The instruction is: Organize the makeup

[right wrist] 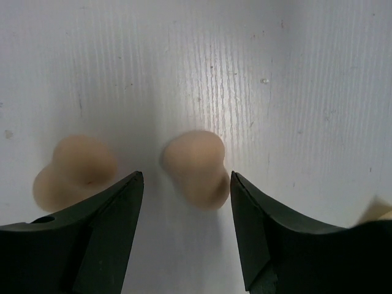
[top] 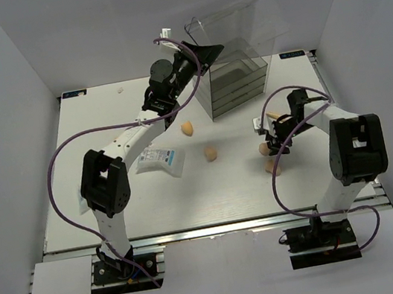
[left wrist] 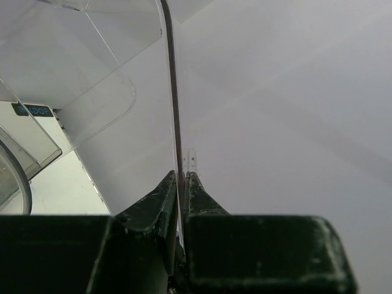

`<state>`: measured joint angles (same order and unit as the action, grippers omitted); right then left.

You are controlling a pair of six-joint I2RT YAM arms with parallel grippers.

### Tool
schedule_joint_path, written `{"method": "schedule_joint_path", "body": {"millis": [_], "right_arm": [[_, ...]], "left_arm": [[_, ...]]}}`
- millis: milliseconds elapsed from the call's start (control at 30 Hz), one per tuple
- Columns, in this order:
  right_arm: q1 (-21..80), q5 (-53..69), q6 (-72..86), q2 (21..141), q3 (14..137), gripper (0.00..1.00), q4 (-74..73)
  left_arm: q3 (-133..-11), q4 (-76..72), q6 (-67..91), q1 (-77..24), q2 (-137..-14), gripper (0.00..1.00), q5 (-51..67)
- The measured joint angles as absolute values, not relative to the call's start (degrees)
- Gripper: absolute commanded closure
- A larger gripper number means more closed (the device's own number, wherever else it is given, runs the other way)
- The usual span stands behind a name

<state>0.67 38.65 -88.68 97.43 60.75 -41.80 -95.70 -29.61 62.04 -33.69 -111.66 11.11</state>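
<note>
Two peach sponges (top: 188,128) (top: 211,153) lie mid-table, with a clear packet (top: 159,159) to their left. Two more sponges (top: 265,149) (top: 273,167) lie under my right gripper (top: 272,140). In the right wrist view that gripper (right wrist: 187,177) is open, its tips on either side of one sponge (right wrist: 196,168) without touching it. The other sponge (right wrist: 73,171) lies outside the left finger. My left gripper (top: 199,52) is shut on the raised clear lid (left wrist: 174,92) of the drawer box (top: 238,79); the fingers (left wrist: 156,199) pinch its thin edge. A peach stick-like item (top: 272,114) lies by the right wrist.
The clear drawer box stands at the back centre-right of the white table (top: 116,206). Grey walls close in the left, right and back. A purple cable (top: 62,158) loops along each arm. A peach shape (right wrist: 376,211) shows at the right edge of the right wrist view.
</note>
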Motion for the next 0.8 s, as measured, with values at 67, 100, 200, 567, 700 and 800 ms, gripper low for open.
{"method": "schedule_joint_path", "body": {"millis": [67, 100, 200, 567, 700, 800], "right_arm": [[2.11, 37.39, -88.60, 98.56, 60.75, 0.38, -39.92], [2.74, 36.91, -88.51, 99.11, 60.75, 0.38, -39.09], [4.40, 35.64, -87.92, 100.64, 60.77, 0.44, -37.01], [5.39, 33.54, -85.67, 102.02, 61.87, 0.94, -34.59], [5.37, 37.74, -81.06, 97.36, 61.87, 1.00, -32.21], [6.07, 38.83, -66.43, 87.11, 55.83, 0.99, -12.62]], "left_arm": [[-95.70, -29.58, 62.17, -33.69, -111.66, 0.82, 11.09], [-95.70, -29.58, 62.22, -33.69, -111.66, 0.82, 11.09], [-95.70, -29.58, 62.33, -33.69, -111.63, 0.82, 11.09], [-95.70, -29.58, 62.89, -33.69, -111.63, 0.82, 10.94], [-95.70, -29.67, 63.48, -33.69, -111.63, 0.82, 10.90], [-95.70, -30.09, 64.51, -33.61, -111.63, 0.82, 10.74]]}}
